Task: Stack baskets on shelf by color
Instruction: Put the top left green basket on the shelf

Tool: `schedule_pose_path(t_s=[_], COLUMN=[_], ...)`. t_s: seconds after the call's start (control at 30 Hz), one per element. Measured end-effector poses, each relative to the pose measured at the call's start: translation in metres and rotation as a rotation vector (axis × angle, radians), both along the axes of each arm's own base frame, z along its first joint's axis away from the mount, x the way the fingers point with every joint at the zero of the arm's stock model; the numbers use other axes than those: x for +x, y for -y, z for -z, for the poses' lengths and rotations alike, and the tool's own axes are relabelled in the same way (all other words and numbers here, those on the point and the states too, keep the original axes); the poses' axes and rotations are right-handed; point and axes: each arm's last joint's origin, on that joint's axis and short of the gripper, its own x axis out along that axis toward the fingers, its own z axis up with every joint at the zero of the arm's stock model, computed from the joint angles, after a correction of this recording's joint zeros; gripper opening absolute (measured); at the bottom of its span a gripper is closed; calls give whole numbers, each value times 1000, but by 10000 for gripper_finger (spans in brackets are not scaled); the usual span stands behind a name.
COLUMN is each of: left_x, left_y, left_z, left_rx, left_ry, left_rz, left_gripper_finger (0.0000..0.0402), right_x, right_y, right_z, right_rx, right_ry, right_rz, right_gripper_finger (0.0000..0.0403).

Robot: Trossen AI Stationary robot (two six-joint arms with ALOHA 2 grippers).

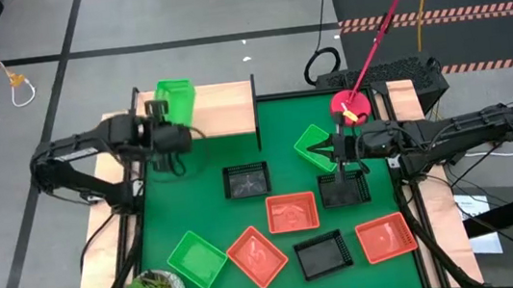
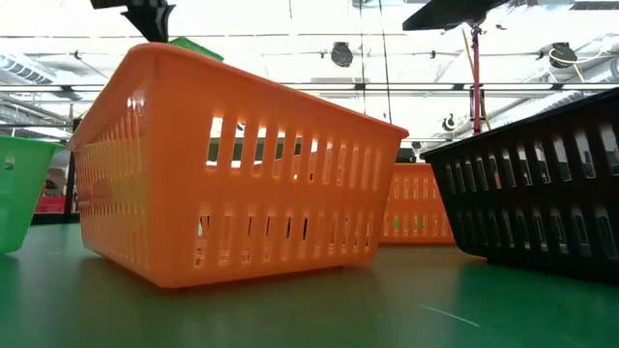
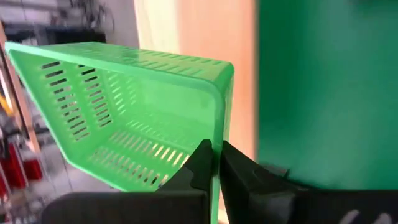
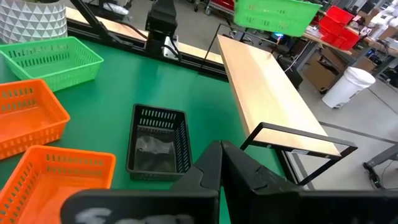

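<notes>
One green basket point(image 1: 175, 97) hangs tilted over the shelf point(image 1: 223, 108), its rim pinched in our left gripper point(image 1: 171, 139); next we level and lower it. Our right gripper point(image 1: 339, 147) waits closed, empty.

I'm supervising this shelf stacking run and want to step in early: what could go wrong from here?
The left gripper pinches only the thin rim of the tilted green basket over the shelf; it could slip or land crooked. The right gripper, jaws shut, hangs high above a green basket and a black basket and is unlikely to knock them there.
</notes>
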Motion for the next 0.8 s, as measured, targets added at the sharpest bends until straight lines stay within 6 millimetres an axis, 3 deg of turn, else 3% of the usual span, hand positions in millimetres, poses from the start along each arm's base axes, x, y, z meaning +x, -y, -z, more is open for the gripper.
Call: schedule_pose_path(t_s=[0.3,0.8], left_x=[-17,-27], left_y=[-34,-54], left_z=[-4,-3], left_rx=[-24,-122], left_ry=[13,31], left_rz=[-149,-234], left_gripper_finger=[17,7], right_x=[0,0], right_y=[0,0], right_z=[0,0], right_rx=[-6,-10], right_ry=[-2,-3], right_rz=[0,0], right_gripper_finger=[0,0])
